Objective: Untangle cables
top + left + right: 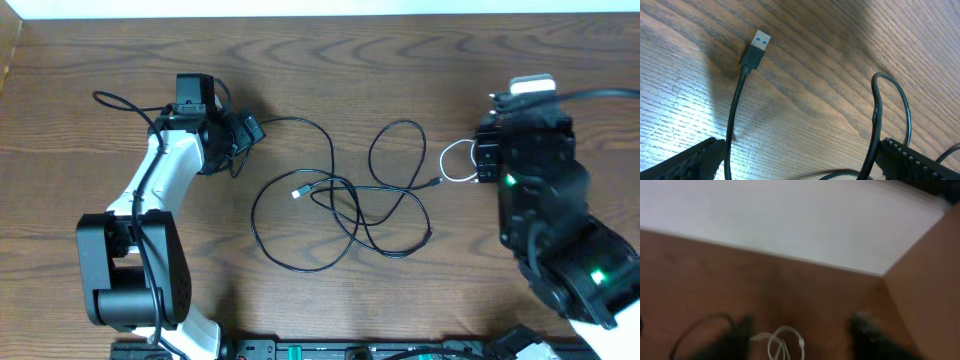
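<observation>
**A:** How do the arms sit?

**B:** The right arm fills the right edge. Its right gripper points left, fingers apart high above the white cord and not pinching it. From lower left, the left arm reaches up. The left gripper is spread wide, grasping nothing.

**A:** And the cables?

**B:** The black cables lie looped at mid-frame on the table. One runs between the left fingers, its USB plug lying flat on the wood.
</observation>
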`<state>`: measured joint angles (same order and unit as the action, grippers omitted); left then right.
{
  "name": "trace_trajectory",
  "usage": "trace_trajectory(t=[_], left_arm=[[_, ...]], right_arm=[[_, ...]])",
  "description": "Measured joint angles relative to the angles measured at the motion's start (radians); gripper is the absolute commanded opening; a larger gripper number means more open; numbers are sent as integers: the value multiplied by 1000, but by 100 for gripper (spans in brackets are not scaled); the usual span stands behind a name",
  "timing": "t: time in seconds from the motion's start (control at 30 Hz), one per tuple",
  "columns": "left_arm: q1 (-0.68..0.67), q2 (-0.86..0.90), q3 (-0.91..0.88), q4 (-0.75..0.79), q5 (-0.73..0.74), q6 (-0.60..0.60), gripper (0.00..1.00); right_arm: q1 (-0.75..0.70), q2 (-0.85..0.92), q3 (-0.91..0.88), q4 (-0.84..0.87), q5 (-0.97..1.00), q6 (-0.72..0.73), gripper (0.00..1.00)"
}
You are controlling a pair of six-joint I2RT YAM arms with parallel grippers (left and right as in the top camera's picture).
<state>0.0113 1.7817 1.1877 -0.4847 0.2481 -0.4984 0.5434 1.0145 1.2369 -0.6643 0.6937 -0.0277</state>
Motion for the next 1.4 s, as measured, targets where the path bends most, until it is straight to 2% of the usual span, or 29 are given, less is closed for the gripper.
trace_trajectory(t=[0.13, 0.3, 0.7, 0.87, 1.4], left_arm=[[0, 0, 0, 0, 0, 0, 100], [0, 0, 0, 0, 0, 0, 100], [0, 0, 0, 0, 0, 0, 100], [0, 0, 0, 0, 0, 0, 100], [0, 0, 0, 0, 0, 0, 100]], right_arm=[[-52, 64, 0, -63, 3, 47, 93], [-150, 141, 0, -150, -31, 125, 99], [-451, 365, 0, -305, -427, 231, 99], [-527, 475, 0, -334, -511, 240, 99], [-553, 779, 0, -269, -559, 244, 99]])
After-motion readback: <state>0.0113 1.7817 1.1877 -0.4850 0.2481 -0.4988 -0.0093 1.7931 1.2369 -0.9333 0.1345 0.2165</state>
